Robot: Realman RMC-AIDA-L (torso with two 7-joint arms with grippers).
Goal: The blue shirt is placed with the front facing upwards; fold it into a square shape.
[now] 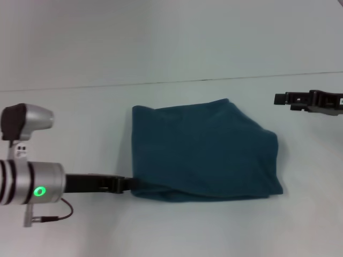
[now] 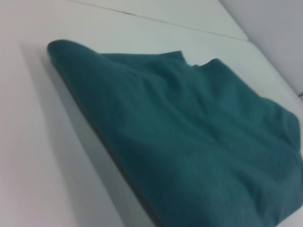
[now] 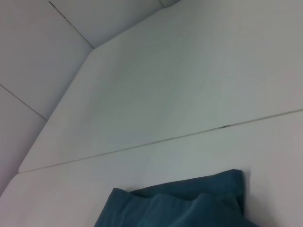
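left gripper [image 1: 127, 184] reaches low and level across the front, while right gripper [image 1: 278, 99] hangs raised, well apart.

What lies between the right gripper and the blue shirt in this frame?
Nothing: in the head view only bare white table separates the right gripper from the folded blue shirt.

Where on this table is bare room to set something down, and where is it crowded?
Bare table lies beyond the blue shirt and along the near edge. It is crowded at the shirt's near-left corner, where the left end effector touches it; the right end effector hovers to its right.
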